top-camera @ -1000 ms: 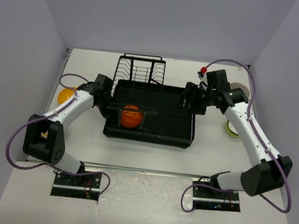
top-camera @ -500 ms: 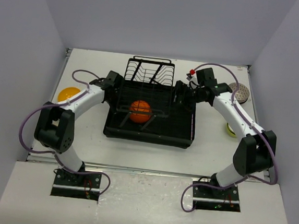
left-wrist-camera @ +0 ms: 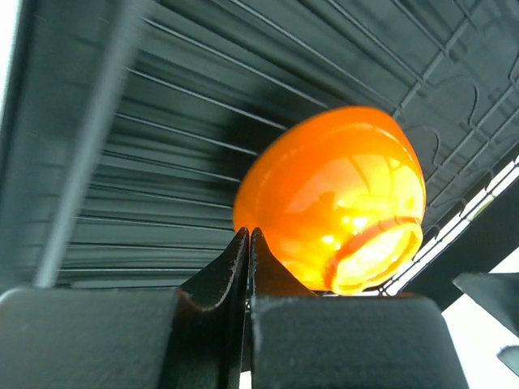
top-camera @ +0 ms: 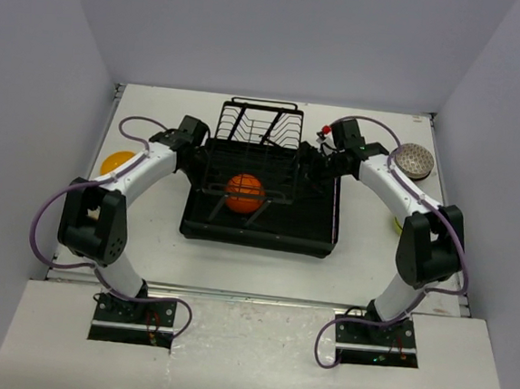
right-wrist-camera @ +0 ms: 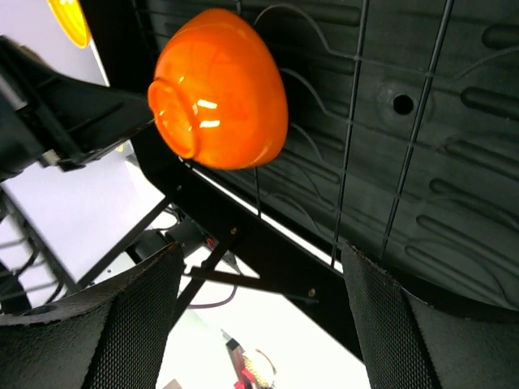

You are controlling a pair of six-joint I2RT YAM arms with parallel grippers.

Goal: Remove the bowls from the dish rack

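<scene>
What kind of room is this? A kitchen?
Probably a robot testing booth, not a kitchen. There are plain pale walls around a white table, two black-and-white robot arms bolted at its near edge, and a black wire dish rack holding one round orange bowl.

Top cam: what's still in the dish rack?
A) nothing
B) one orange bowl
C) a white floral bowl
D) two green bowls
B: a single orange bowl sits inside the dish rack. The yellow bowl and the speckled bowl lie outside it, one on each side.
</scene>
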